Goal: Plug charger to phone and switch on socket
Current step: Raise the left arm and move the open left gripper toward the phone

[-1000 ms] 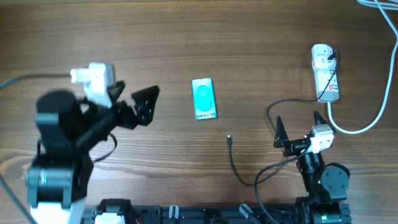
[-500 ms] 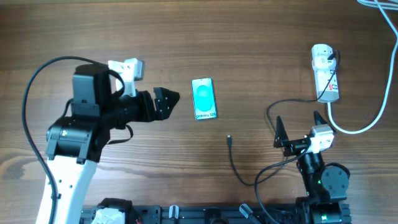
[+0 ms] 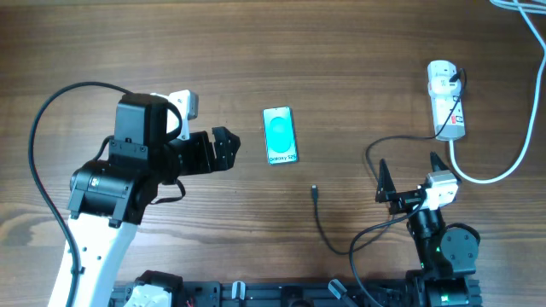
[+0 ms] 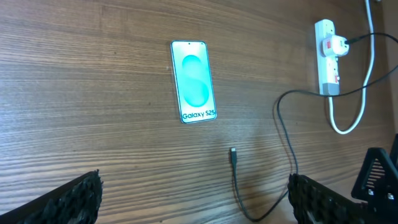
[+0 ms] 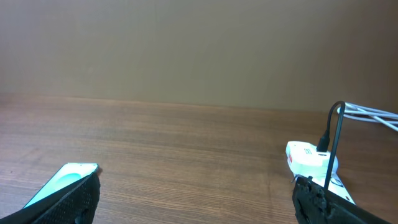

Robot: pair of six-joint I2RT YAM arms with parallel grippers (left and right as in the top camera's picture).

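The phone (image 3: 280,135) lies flat mid-table, cyan screen up; the left wrist view shows it (image 4: 194,81) ahead of the fingers. My left gripper (image 3: 232,147) hovers open just left of it, nothing between its fingers (image 4: 74,198). The charger is a thin black cable whose connector tip (image 3: 315,191) (image 4: 234,154) rests on the wood below and right of the phone. Its black plug (image 3: 456,79) sits in the white socket (image 3: 445,102) (image 4: 328,56) at the far right. My right gripper (image 3: 408,162) stands open and empty near the front edge, below the socket (image 5: 311,158).
A thick white cord (image 3: 503,170) loops from the socket toward the table's right edge. The charger cable (image 3: 375,149) curls in front of the right arm's base (image 3: 444,247). More white cables (image 3: 516,10) run at the top right corner.
The left arm has swung right and turned, bringing its open gripper close to the phone's left side. The right arm, the phone and the cable have not moved.
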